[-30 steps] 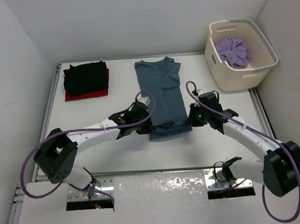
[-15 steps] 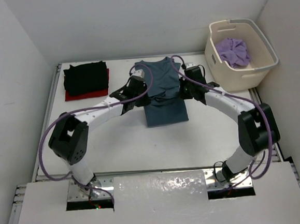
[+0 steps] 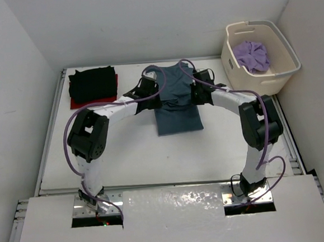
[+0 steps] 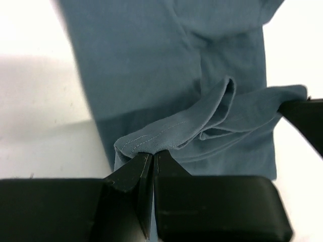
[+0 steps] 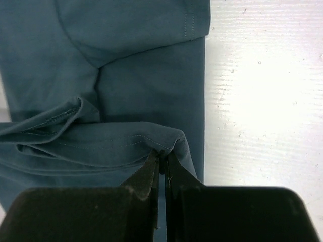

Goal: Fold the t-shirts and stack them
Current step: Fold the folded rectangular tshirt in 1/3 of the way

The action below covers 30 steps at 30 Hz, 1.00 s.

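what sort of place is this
Probably a robotics lab cell for laundry folding: plain white walls around a table, two arms bolted at its edge, a cream laundry basket and stacked t-shirts.

Overhead overview, wrist views close, sharing t-shirt (image 3: 179, 119)

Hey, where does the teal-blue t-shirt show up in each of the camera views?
Top external: the teal-blue t-shirt lies at the far middle of the table.
Left wrist: it fills the upper centre and right, above the left end effector.
Right wrist: it fills the left and centre, above the right end effector.
Shared landmark: the stitched hem, pinched by both end effectors.
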Available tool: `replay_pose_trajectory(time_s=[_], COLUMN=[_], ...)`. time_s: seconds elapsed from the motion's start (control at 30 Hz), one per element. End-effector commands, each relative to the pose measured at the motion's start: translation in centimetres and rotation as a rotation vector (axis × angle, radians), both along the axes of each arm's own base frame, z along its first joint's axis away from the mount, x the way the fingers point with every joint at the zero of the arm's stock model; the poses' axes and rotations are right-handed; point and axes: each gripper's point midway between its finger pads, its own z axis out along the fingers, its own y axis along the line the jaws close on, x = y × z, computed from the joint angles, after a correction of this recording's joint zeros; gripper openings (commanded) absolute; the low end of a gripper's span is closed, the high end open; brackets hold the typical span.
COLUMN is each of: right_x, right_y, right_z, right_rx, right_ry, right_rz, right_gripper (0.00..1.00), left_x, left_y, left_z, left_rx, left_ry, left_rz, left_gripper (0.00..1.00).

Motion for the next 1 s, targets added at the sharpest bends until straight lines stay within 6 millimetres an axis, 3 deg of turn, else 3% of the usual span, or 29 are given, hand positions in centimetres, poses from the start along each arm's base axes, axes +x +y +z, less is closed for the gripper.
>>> replay_pose_trajectory(time_s=[0.0, 0.03, 0.1, 0.13, 0.17, 0.2, 0.27, 0.3, 0.37, 0.4, 0.43, 0.53, 0.57, 0.6, 0.63, 0.73, 0.83, 0.97], right_x=[3.7, 4.0, 4.6, 5.0, 5.1, 5.2, 5.3, 5.2, 4.2, 3.1, 2.6, -0.4, -1.0, -2.4, -3.0, -5.0, -6.4, -7.4], right_y=[0.2, 0.2, 0.3, 0.6, 0.6, 0.8, 0.9, 1.1, 1.3, 1.4, 1.5, 1.6, 1.4, 1.1, 0.8, 0.1, -0.5, -0.4], right_z=[2.0, 1.9, 1.6, 1.6, 1.7, 1.9, 3.0, 3.5, 4.6, 3.8, 4.8, 3.2, 3.7, 2.6, 3.0, 1.7, 0.5, -0.7], right_rx=[0.014, 0.009, 0.003, 0.0, -0.005, -0.002, -0.004, 0.006, 0.022, 0.039, 0.058, 0.096, 0.104, 0.1, 0.099, 0.083, 0.071, 0.092], right_ry=[-0.1, -0.096, -0.088, -0.085, -0.086, -0.088, -0.107, -0.114, -0.127, -0.111, -0.131, -0.071, -0.08, -0.051, -0.056, -0.016, 0.02, 0.054], right_rz=[-0.04, -0.041, -0.028, -0.022, -0.009, 0.003, 0.026, 0.04, 0.062, 0.081, 0.085, 0.101, 0.096, 0.097, 0.096, 0.092, 0.09, 0.08], right_gripper=[0.0, 0.0, 0.12, 0.19, 0.41, 0.51, 0.69, 0.71, 0.73, 0.73, 0.73, 0.75, 0.76, 0.79, 0.82, 0.88, 0.88, 0.85], left_x=[3.2, 3.4, 4.3, 4.1, 4.6, 4.7, 5.1, 5.2, 5.0, 4.9, 4.6, 2.8, 1.7, 0.9, -0.9, -3.4, -6.6, -9.3], left_y=[-0.6, -0.6, -0.5, 0.0, 0.3, 0.9, 1.2, 1.4, 1.7, 1.8, 1.8, 2.3, 2.6, 2.3, 2.1, 1.6, 1.7, -0.1], left_z=[1.9, 1.6, 0.9, 0.3, 0.6, 0.3, 1.1, 2.3, 4.2, 4.6, 5.2, 5.2, 4.6, 4.2, 2.6, 1.9, 0.1, -0.9], left_rx=[-0.06, -0.055, -0.041, -0.019, -0.008, 0.002, -0.016, -0.026, -0.032, -0.037, -0.048, -0.073, -0.073, -0.097, -0.11, -0.143, -0.115, -0.144], left_ry=[-0.091, -0.088, -0.065, -0.029, -0.032, -0.02, -0.033, -0.057, -0.093, -0.103, -0.115, -0.097, -0.074, -0.052, 0.002, 0.041, 0.093, 0.123], left_rz=[-0.006, -0.005, 0.003, 0.006, 0.025, 0.036, 0.044, 0.046, 0.052, 0.055, 0.051, 0.05, 0.05, 0.034, 0.003, -0.032, -0.055, -0.128], left_gripper=[0.0, 0.0, 0.0, 0.1, 0.26, 0.51, 0.7, 0.99, 1.0, 1.0, 1.0, 1.0, 1.0, 1.0, 1.0, 1.0, 1.0, 1.0])
